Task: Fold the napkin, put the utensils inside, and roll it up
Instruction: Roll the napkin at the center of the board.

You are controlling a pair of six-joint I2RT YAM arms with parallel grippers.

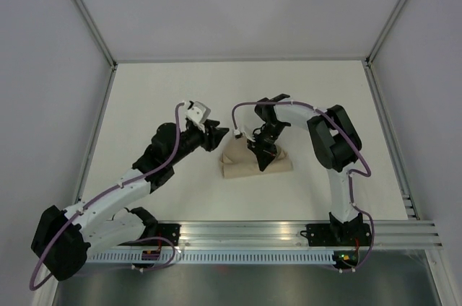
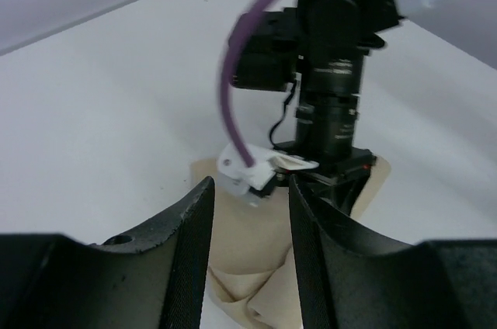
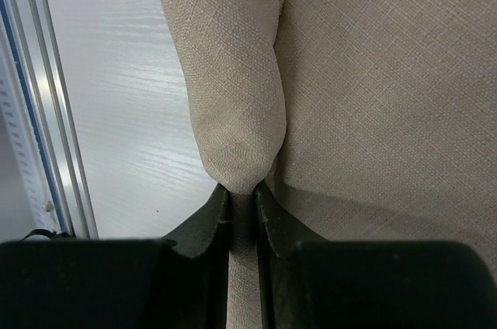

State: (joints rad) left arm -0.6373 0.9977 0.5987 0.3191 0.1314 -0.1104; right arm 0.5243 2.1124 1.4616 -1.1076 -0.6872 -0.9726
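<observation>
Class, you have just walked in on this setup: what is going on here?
Two robot arms are working on a beige napkin lying bunched on the white table. The right gripper is shut on a fold of the cloth, pinching it between its fingers. The left gripper is open and holds nothing, near the napkin's far left corner. No fork shows in any view; it may be hidden in the cloth.

Napkin (image 1: 237, 166) partly hidden under right gripper (image 1: 261, 160) in top view, cut off at top & right edges in right wrist view, near part behind left gripper (image 2: 250, 197) in left wrist view, w/ right arm (image 2: 334, 104) blurred.
</observation>
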